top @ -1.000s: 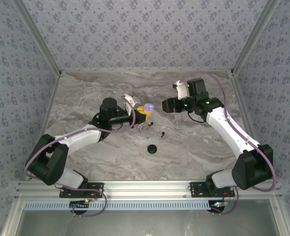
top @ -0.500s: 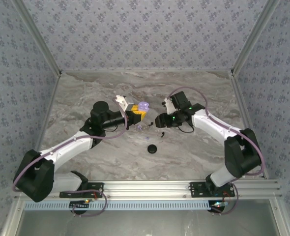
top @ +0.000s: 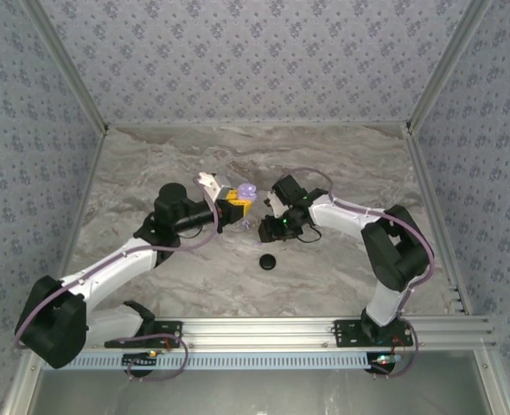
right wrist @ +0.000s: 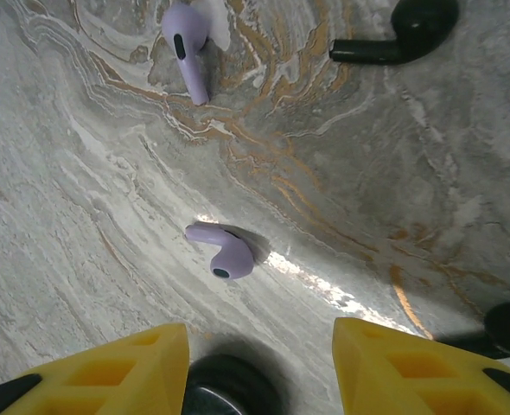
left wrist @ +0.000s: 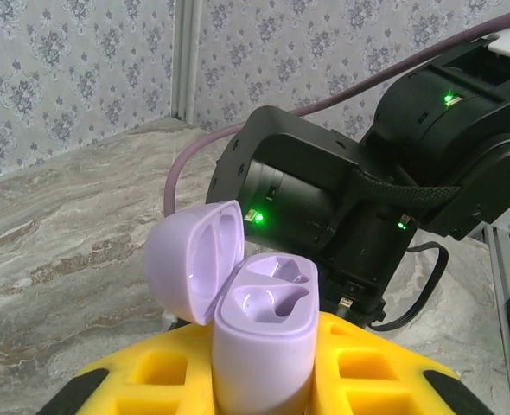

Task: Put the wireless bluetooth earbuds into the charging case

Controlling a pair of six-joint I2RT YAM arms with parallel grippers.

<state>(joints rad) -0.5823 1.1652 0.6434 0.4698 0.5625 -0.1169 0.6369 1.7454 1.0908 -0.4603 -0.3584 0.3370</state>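
Right gripper [right wrist: 259, 346], jaws apart and empty, hangs with a lavender bud [right wrist: 223, 251] lying just ahead of its gap, stem slanting nearly finger to finger; this arm is the nearer. Beyond that bud lie a second bud [right wrist: 186, 43] and a black bud [right wrist: 402, 30], and near it the left gripper [top: 235, 205] clamps the open case [left wrist: 264, 333]; no writing is legible.

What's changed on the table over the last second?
The right gripper swung in from the right and came down over the lavender earbuds, jaws open, holding nothing. The left gripper shifted slightly left, still clamped on the open lavender charging case. The black disc stayed put.
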